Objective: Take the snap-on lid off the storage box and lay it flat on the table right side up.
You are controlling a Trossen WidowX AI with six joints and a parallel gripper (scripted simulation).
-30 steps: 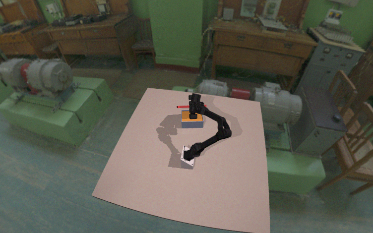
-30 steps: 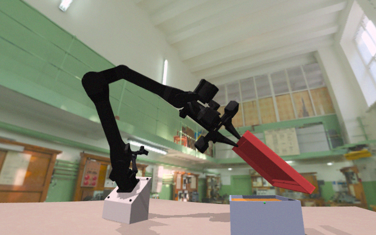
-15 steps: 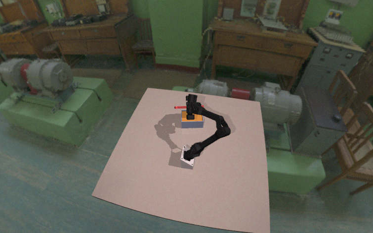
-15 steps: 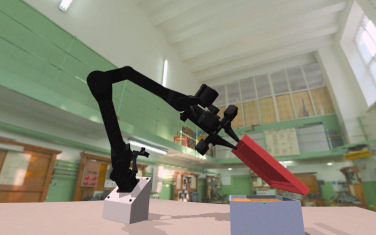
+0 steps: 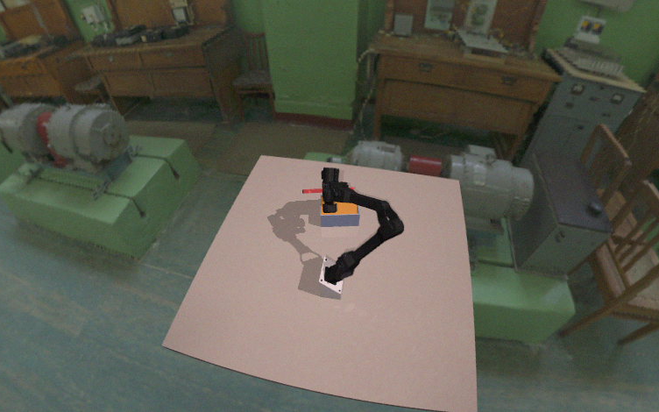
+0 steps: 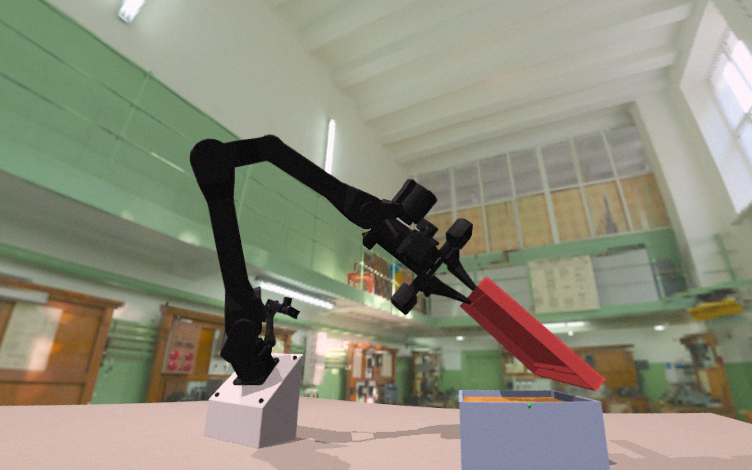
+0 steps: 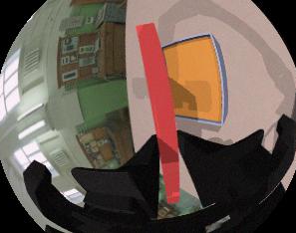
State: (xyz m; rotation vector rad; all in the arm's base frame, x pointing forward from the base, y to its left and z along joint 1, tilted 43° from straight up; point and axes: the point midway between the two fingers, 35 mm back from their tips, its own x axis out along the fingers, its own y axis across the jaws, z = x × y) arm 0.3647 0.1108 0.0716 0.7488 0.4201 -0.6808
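The red lid [image 5: 311,191] [image 6: 504,324] [image 7: 158,90] is off the box and steeply tilted. Its near edge is high, its far edge low, and its hollow underside faces down toward the arm's side. My gripper [image 6: 472,295] [image 7: 166,136] is shut on the lid's raised near edge; the top view hides the fingertips behind the arm. The blue-grey box [image 5: 339,220] [image 6: 533,437] [image 7: 223,80] stands upright and open on the table, with an orange inside. The lid's lowest corner shows just above the box's far right side in the exterior view, with a small gap.
The tan table [image 5: 399,316] [image 6: 134,434] carries the arm's white wedge-shaped base [image 5: 329,288] [image 6: 236,423], on the near side of the box. The table's far edge lies a short way behind the box. Machines and desks stand beyond the table.
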